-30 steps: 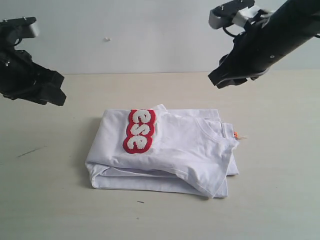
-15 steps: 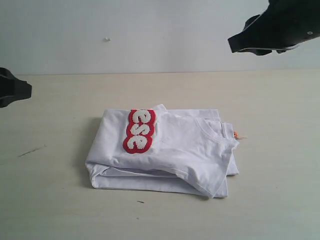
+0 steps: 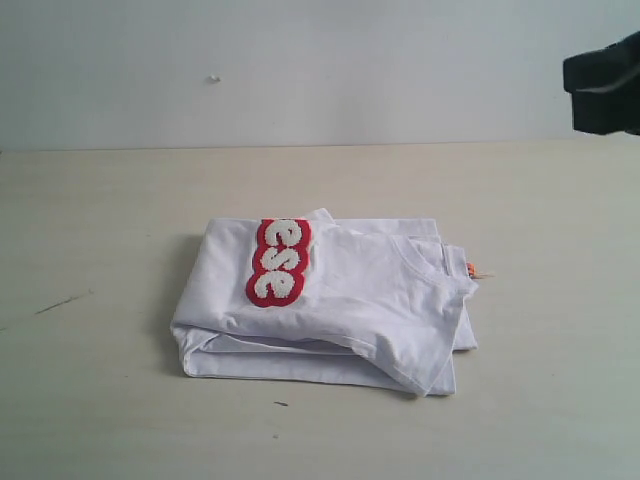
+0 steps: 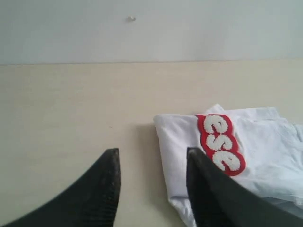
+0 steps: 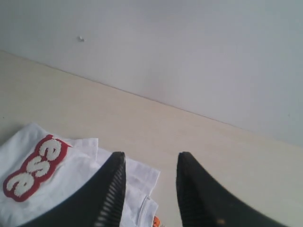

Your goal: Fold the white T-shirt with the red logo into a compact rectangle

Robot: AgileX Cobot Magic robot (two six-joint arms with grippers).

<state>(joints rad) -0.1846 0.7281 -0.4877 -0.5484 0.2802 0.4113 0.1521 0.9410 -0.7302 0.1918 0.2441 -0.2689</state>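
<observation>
The white T-shirt (image 3: 330, 300) lies folded in a compact stack on the table, its ribbed collar to the right. The red logo (image 3: 278, 261) shows the letters "ese" on the top layer. A small orange tag (image 3: 473, 270) pokes out at the right edge. The left gripper (image 4: 151, 153) is open and empty, raised above the table beside the T-shirt (image 4: 265, 142) and its logo (image 4: 220, 143). The right gripper (image 5: 150, 156) is open and empty too, high above the table to the right of the T-shirt (image 5: 71, 175); only a dark piece of that arm (image 3: 605, 85) shows in the exterior view.
The T-shirt rests on a pale wooden table (image 3: 100, 400) that meets a plain white wall (image 3: 300, 60) behind. A dark scratch (image 3: 60, 303) marks the table at the left.
Both arms have pulled away from the shirt: the left one has left the exterior view, and the right one has withdrawn to the upper right edge. The shirt has not moved.
</observation>
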